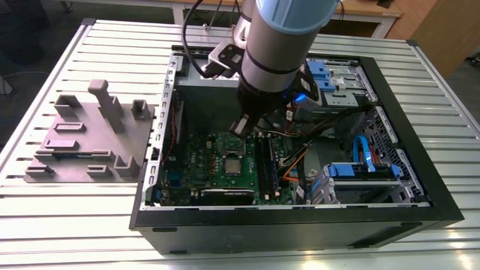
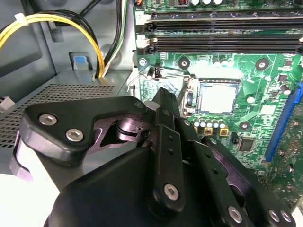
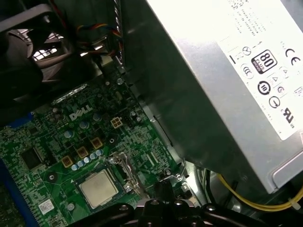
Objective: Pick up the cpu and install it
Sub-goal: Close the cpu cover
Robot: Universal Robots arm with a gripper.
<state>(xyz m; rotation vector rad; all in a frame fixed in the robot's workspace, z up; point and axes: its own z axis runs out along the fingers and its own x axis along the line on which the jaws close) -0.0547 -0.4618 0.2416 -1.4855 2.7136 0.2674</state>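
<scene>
The cpu point(image 1: 233, 165) point(image 2: 218, 98) point(image 3: 98, 188) is a small silver square lying flat in its socket on the green motherboard point(image 1: 201, 163), inside the open computer case. My gripper point(image 1: 241, 126) hangs just above the board, beside the socket's edge on the power-supply side. In both wrist views its black fingers come together with nothing between them, and the gripper point(image 2: 163, 97) point(image 3: 163, 189) stands close to the socket's thin wire lever point(image 2: 154, 75). A metal frame piece point(image 3: 124, 165) stands up at the socket's edge between the tips and the chip.
Long black memory sticks point(image 2: 222, 28) run beside the socket. The grey power supply point(image 3: 227, 71) and yellow cables point(image 2: 47, 21) crowd one side. Blue drive bays point(image 1: 360, 171) fill the case's right in the exterior view. A grey fixture block point(image 1: 90, 135) sits on the slatted table.
</scene>
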